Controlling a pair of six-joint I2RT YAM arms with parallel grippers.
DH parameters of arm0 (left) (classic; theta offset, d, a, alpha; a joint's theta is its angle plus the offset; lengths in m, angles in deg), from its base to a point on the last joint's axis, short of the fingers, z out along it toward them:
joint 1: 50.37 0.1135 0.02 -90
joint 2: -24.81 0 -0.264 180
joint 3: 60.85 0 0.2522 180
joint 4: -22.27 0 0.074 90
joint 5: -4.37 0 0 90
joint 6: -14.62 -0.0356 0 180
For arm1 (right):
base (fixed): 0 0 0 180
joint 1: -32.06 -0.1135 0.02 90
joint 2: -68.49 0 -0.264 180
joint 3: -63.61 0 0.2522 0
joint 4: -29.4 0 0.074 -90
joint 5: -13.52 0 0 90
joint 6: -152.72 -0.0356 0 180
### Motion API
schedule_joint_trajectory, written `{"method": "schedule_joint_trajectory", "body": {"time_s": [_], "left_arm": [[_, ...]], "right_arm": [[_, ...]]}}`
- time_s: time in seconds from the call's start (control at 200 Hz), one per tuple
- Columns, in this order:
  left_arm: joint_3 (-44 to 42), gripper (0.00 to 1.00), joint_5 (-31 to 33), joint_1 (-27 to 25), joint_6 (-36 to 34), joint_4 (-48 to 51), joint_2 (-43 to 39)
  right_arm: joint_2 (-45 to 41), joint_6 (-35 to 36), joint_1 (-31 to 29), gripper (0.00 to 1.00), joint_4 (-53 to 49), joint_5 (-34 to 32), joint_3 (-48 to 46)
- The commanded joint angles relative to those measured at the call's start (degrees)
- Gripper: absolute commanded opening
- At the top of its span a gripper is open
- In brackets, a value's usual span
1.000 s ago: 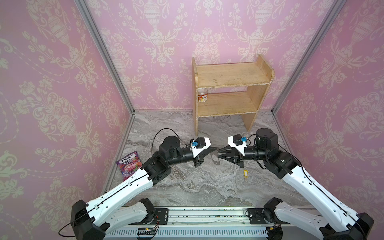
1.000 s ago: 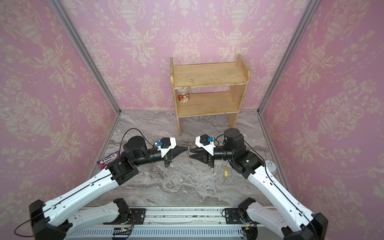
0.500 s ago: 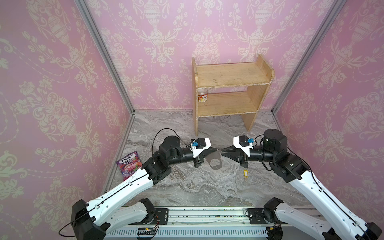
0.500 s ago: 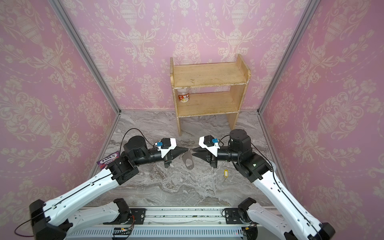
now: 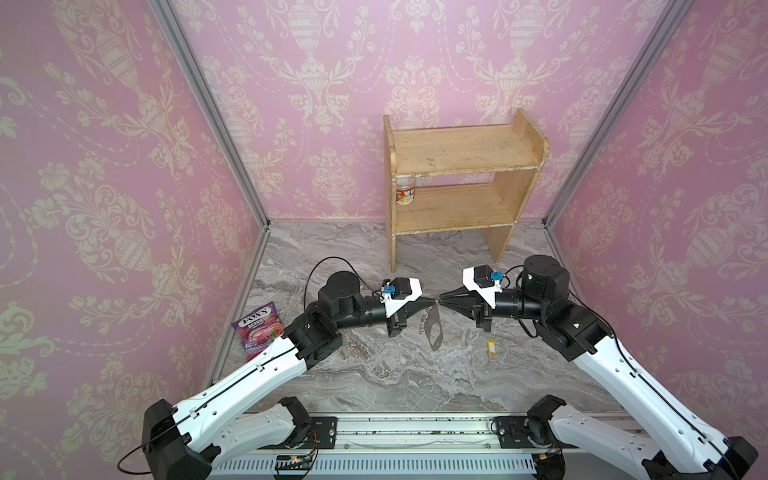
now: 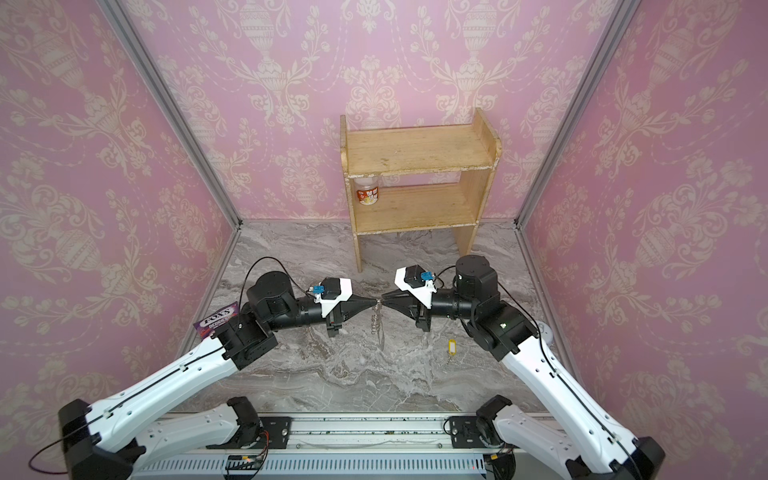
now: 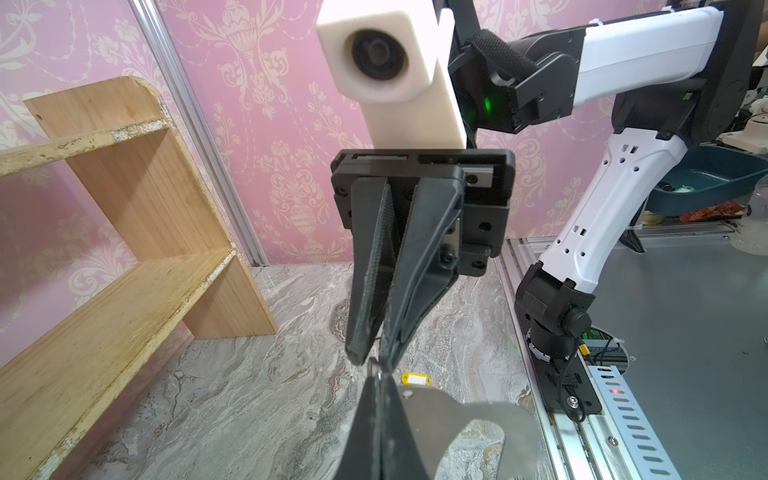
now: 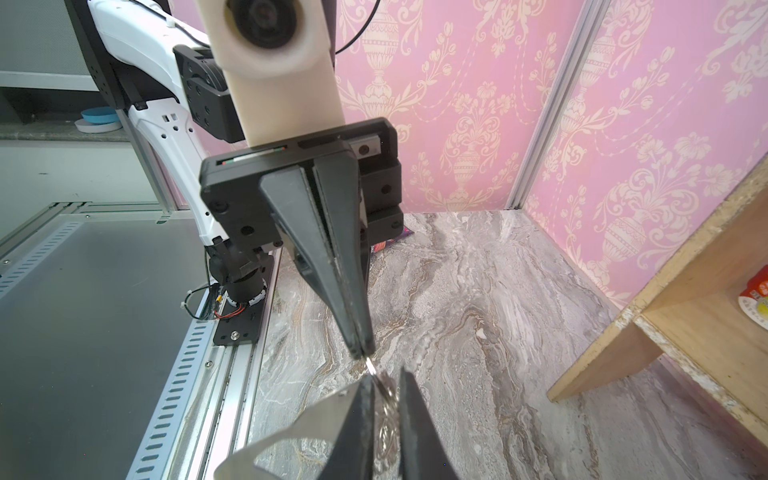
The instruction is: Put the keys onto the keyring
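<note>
The left pincer [image 5: 432,300] clamps the hanging keyring [image 5: 433,321] by its top ring, the right pincer [image 5: 441,302] stands narrowly apart at that ring, and the keys [image 5: 492,347] lie nearby.

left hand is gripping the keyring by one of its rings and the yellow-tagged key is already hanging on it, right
Not quite. The left hand does grip the keyring by one of its rings, but the yellow-tagged key is not hanging on it. It lies flat on the table, apart from the keyring, on the right arm's side. Both top views show this.
</note>
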Motion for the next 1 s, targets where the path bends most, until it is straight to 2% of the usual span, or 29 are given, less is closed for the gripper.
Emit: {"method": "schedule_joint_trajectory", "body": {"time_s": [0.0, 0.26, 0.595, 0.796, 0.876, 0.931, 0.971, 0.991], "left_arm": [[2.2, 0.0, -2.5, 0.2, 0.1, -1.3, -1.7], [2.3, 0.0, -2.8, 0.2, 0.2, -1.4, -1.7], [2.2, 0.0, -2.8, 0.2, 0.3, -1.8, -1.3], [2.3, 0.0, -2.7, 0.2, 0.7, -1.5, -0.8], [2.2, 0.0, -1.8, 0.2, 1.2, -1.9, -0.8], [1.9, 0.1, -0.6, 0.2, 1.5, -2.1, -1.2], [1.6, 0.25, 1.0, 0.2, 2.1, -2.3, -1.6], [1.4, 0.29, 1.8, 0.2, 2.5, -2.2, -1.9]], "right_arm": [[0.8, 0.4, -0.2, 0.14, -1.7, 1.5, 2.0], [0.9, 0.7, -0.2, 0.1, -1.8, 3.2, 2.3], [0.4, 0.8, -0.2, 0.09, -1.9, 6.3, 2.4], [0.4, 0.4, -0.2, 0.0, -1.5, 7.6, 2.5], [0.4, 0.3, -0.2, 0.0, -1.8, 6.9, 2.7], [0.1, 0.2, -0.2, 0.0, -2.1, 5.8, 2.7], [-0.2, 0.2, -0.2, 0.0, -2.2, 5.0, 2.5], [-0.4, 0.2, -0.2, 0.0, -2.0, 4.7, 2.4]]}}
